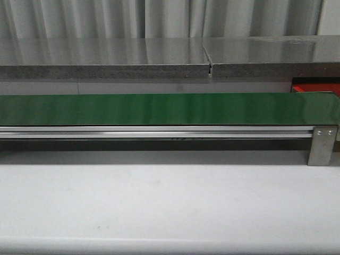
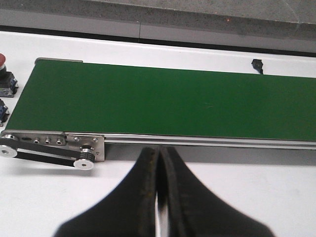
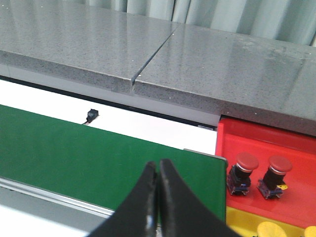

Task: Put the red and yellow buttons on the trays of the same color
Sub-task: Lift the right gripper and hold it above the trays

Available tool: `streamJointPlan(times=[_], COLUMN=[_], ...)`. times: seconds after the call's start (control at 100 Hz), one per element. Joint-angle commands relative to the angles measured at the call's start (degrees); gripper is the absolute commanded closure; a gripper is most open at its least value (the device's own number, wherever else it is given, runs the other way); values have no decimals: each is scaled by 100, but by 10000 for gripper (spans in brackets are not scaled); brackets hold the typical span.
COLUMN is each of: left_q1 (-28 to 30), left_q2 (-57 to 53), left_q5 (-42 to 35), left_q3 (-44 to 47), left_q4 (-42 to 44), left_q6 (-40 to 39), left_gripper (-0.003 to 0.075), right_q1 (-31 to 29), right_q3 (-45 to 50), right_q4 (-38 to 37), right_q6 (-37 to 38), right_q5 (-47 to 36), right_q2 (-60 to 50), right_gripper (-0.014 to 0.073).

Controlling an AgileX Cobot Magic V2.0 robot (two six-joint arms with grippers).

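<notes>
Trays sit off the 3 o'clock end of the green belt [image 1: 159,109], the largest item, which runs 9 to 3 across the front view and carries nothing. Grey stone counter [image 1: 106,56] lies behind it at 12.

Red tray [image 3: 296,143] holds two red buttons [image 3: 245,165] standing upright, side by side and apart. Yellow tray [image 3: 242,219] butts against the red one's edge. It is only partly in frame, with two yellow caps [image 3: 270,230] on it, most likely buttons.

Off the belt's 9 o'clock end stands another red-capped button [image 2: 3,60] on the white table [image 2: 49,207], on no tray. The piece beside it is cut off, colour not clear.

Left claw [image 2: 158,153] is clenched, empty, near the belt rail. Right claw [image 3: 157,168] is clenched, empty, over the belt's 3 o'clock end.

Judgement: sorting is partly done, at least one red button is left, and the arms are waiting.

No brand, label or readable writing anywhere.
</notes>
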Motion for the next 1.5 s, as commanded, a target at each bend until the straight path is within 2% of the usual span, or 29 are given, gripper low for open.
streamJointPlan(times=[0.0,0.44,0.53,0.58,0.65,0.77,0.85,1.13,1.26,1.38,1.49], left_q1=[-30,-30,-30,-30,-30,-30,-30,-30,-18,195,618], left_q2=[-17,9,9,9,9,9,9,9,9,143,490], left_q5=[-368,-368,-368,-343,-329,-320,-395,-371,-371,-358,-194], left_q3=[-152,-152,-152,-152,-152,-152,-152,-165,-442,-929,-1451], left_q4=[-129,-129,-129,-129,-129,-129,-129,-129,-118,-31,3], left_q6=[-7,-7,-7,-7,-7,-7,-7,-7,-7,-64,-75], left_gripper=[741,740,716,663,537,244,145,136,136,136,136], right_q1=[1,1,1,1,1,1,1,1,1,1,1], right_q3=[-139,-139,-139,-139,-139,-139,-139,-139,-139,-139,-139], right_q4=[48,48,48,48,48,48,48,48,48,48,48], right_q6=[-35,-35,-35,-35,-35,-35,-35,-35,-35,-35,-35], right_q5=[-97,-97,-97,-97,-97,-97,-97,-97,-97,-97,-97], right_q2=[-37,-37,-37,-37,-37,-37,-37,-37,-37,-37,-37], right_gripper=[708,711,711,711,711,711,711,711,711,711,711])
